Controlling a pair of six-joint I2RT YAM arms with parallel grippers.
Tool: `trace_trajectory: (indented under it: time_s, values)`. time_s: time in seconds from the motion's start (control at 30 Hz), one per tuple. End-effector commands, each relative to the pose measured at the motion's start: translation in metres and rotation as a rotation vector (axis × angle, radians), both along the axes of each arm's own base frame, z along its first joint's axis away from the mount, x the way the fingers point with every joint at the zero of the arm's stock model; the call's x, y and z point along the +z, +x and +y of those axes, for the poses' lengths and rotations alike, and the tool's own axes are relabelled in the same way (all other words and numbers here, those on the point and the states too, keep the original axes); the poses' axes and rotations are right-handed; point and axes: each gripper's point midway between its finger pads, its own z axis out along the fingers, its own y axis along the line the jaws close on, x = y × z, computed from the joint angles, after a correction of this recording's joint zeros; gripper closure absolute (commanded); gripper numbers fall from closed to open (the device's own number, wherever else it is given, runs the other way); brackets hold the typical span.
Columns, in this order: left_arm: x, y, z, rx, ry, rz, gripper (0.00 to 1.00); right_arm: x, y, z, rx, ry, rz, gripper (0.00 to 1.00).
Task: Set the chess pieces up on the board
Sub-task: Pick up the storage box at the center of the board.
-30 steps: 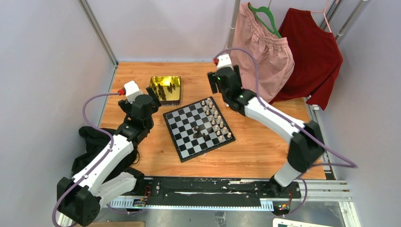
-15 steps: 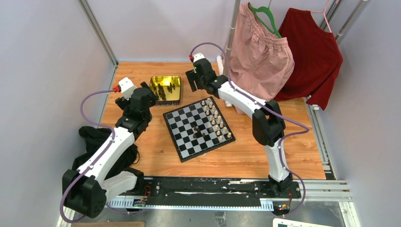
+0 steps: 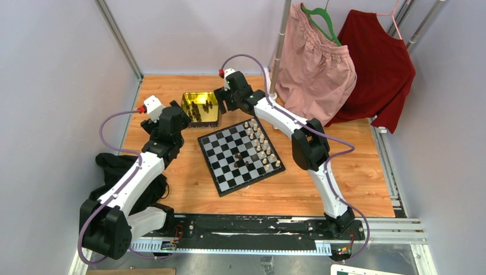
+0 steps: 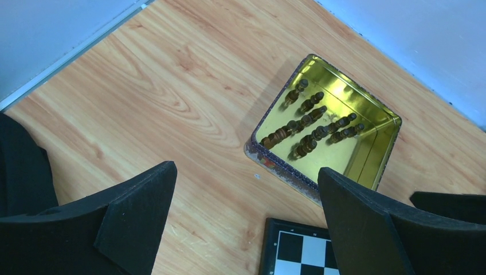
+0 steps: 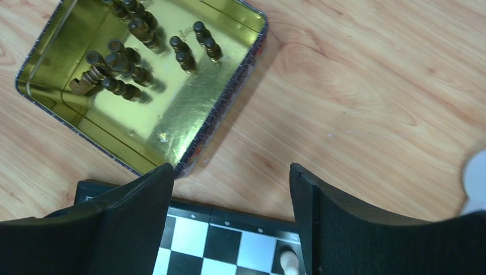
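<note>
Fetching a piece is the step in hand. The right gripper [image 5: 232, 172], jaws spread and empty, hovers over the tray's [image 5: 172, 114] lower right rim; the dark chess pieces [image 5: 143, 31] lie at upper left. The left gripper [image 4: 245, 170], also released, hangs nearby. Next: descend onto 1 piece, clear of the tray's walls. The board [image 3: 229, 160], at frame centre, has free squares on its left.

A gold tray [image 3: 187, 103] lies on the wooden table [image 3: 309, 189], toward the back. Cream pieces [image 3: 262, 148] stand in two rows. Behind the table, near a metal pole [image 3: 279, 46], hang a pink garment [image 3: 315, 63] on a green hanger [image 3: 321, 17] and a red garment [image 3: 378, 69]. A black cloth [image 3: 109, 163] lies at the table's left edge.
</note>
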Motion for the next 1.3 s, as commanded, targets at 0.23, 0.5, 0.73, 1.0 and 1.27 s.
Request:
trace_trajectory:
  time_s: [0.23,0.5,0.73,1.0,1.27]
  values:
    - [0.0,0.003,0.005,0.018,-0.032,-0.055,0.0,-0.02,-0.005,0.053,0.058,0.06,0.055,0.22]
    - [-0.011,0.002,0.005,0.026,-0.063,-0.075,0.0,-0.049,0.003,0.052,0.016,0.02,0.076,0.25]
    - [-0.017,0.002,0.003,0.035,-0.098,-0.101,0.0,-0.071,0.009,0.052,0.007,-0.01,0.089,0.31]
    - [-0.025,0.003,0.006,0.054,-0.088,-0.095,0.0,-0.087,0.02,0.044,-0.037,-0.071,0.063,0.42]
    - [-0.031,0.007,0.005,0.059,-0.091,-0.085,0.0,-0.086,0.027,0.032,-0.072,-0.099,0.046,0.6]
